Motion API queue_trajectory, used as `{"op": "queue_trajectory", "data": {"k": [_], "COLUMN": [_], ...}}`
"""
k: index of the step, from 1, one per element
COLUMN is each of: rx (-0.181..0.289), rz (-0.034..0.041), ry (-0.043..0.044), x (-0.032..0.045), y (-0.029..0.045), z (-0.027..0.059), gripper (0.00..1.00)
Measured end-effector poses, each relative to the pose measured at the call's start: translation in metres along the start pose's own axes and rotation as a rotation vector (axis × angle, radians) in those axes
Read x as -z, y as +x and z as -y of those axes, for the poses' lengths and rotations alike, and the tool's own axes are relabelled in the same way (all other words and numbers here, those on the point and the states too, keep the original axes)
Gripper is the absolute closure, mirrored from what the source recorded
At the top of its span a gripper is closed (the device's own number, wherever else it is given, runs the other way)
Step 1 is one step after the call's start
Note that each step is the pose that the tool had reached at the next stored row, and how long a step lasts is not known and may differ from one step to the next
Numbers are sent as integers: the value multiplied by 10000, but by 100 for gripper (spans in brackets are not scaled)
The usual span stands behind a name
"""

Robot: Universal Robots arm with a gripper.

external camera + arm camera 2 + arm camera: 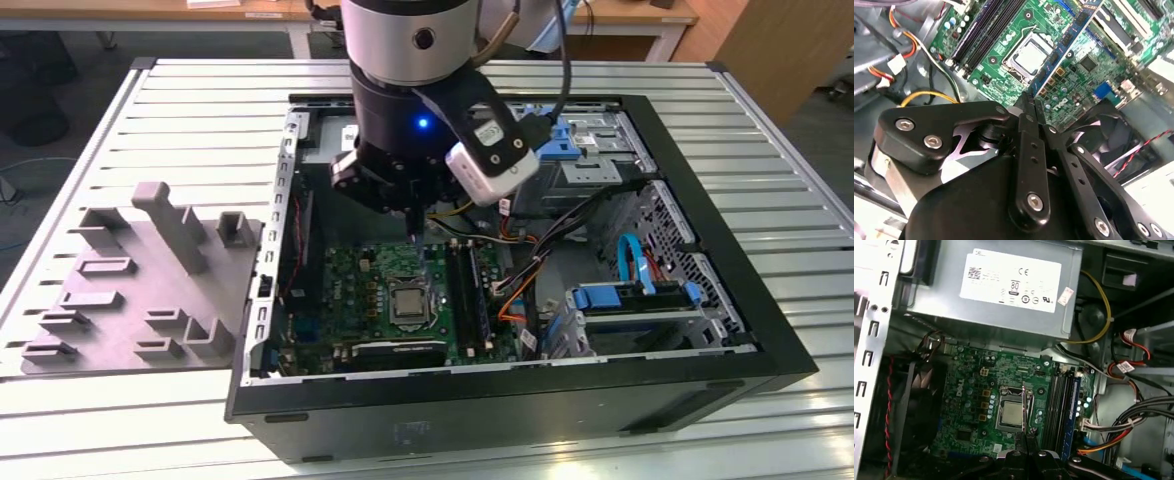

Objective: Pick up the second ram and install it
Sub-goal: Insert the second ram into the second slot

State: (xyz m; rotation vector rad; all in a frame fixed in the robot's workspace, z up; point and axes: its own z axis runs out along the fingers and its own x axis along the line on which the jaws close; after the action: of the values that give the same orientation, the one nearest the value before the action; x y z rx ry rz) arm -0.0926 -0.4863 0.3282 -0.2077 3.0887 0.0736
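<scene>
slatted table [200, 95], open case [507, 405]: gripper [1029, 105] holds second ram [1063, 47] over motherboard [966, 405].

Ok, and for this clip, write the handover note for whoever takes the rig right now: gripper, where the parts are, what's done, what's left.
Gripper: shut on the second ram, which it holds edge-on below the fingertips.
Where: inside the open computer case, above the motherboard. In the first wrist view the stick lines up over the processor, to one side of the memory slots, not over them.
Done: the stick is picked up and is over the board.
Left: it is not yet seated in a slot. I cannot tell which slots are already filled.
</scene>
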Motion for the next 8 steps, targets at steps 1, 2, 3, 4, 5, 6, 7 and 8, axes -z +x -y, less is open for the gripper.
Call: {"op": "queue_trajectory", "data": {"k": [1,2,3,4,5,6,7,8], "rx": [-181,-359,-539,-730,-894,-1033,-1113,-1151], "rz": [8,16,23,32,39,45,49,50], "ry": [10,18,28,36,45,51,54,57], "x": [-1,-2,-3,-4,-5,-6,-6,-6], "y": [0,0,0,0,0,0,0,0], "z": [0,0,0,0,0,0,-1,-1], "gripper": [88,88,88,88,88,88,88,88]}}
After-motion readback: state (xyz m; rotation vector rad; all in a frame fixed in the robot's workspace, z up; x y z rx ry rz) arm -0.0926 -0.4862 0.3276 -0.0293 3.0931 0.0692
